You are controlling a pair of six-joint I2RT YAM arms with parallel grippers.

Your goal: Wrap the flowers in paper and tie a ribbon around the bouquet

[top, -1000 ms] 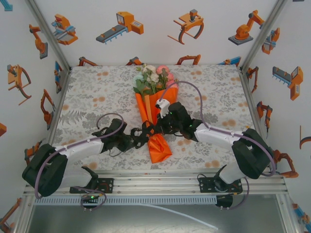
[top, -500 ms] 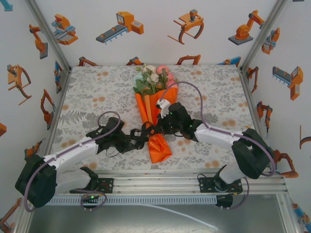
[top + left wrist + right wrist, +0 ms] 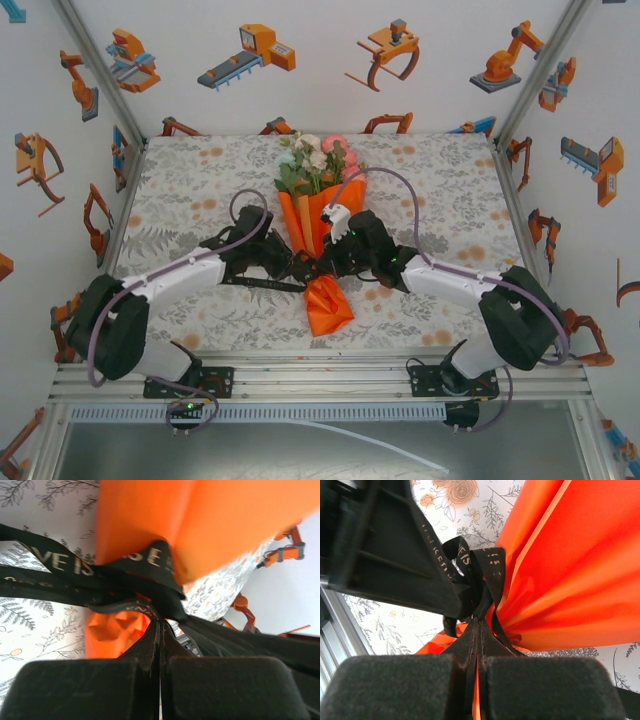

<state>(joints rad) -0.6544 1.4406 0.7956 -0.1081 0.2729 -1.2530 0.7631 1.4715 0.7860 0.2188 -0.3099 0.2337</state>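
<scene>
Both pairs of jaws are pressed together, each pinching a strand of the black ribbon [image 3: 131, 582] at the waist of the bouquet [image 3: 316, 228]: your left jaws from its left side, your right jaws from its right. In the last second your left arm [image 3: 180, 278] has swung away from the near edge and closed in beside the cone, while the right has held its place. The bouquet lies mid-worktop [image 3: 200, 190], flowers [image 3: 316, 158] pointing away from you, the paper [image 3: 328, 308] already wrapped. That swing likely carries the ribbon around the waist, so the knot looks under way, not yet snug.
</scene>
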